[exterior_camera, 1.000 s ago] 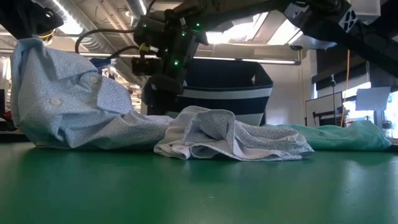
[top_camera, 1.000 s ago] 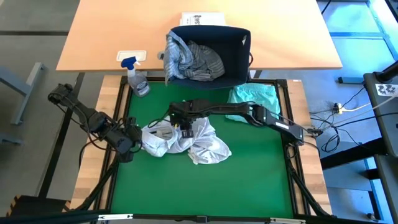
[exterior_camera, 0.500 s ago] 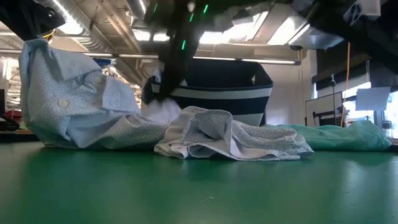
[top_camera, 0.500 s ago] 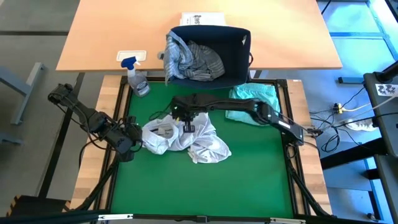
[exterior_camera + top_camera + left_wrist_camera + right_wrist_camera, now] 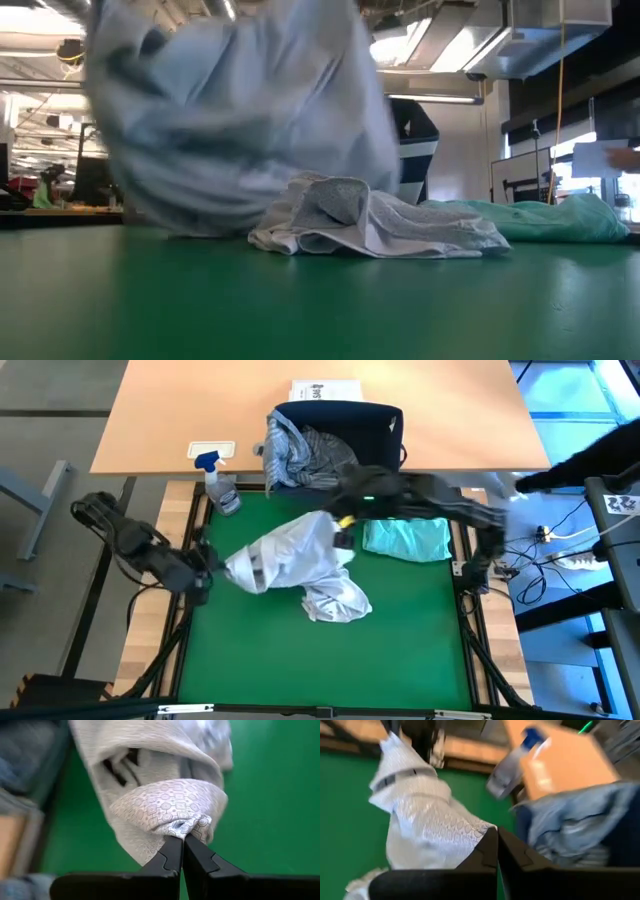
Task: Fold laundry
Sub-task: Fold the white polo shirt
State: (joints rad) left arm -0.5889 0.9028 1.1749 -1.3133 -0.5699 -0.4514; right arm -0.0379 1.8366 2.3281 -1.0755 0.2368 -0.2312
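Lifted since a moment ago, the pale patterned button-up shirt [image 5: 285,560] is stretching above the green bench [image 5: 400,650] between both tools. Low down, it is hanging blurred. Left tool [image 5: 181,840] and right tool [image 5: 496,840] are each clenching its cloth.

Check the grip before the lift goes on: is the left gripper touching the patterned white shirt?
Touching. The left wrist view shows the left gripper shut on a bunched fold of the patterned white shirt.
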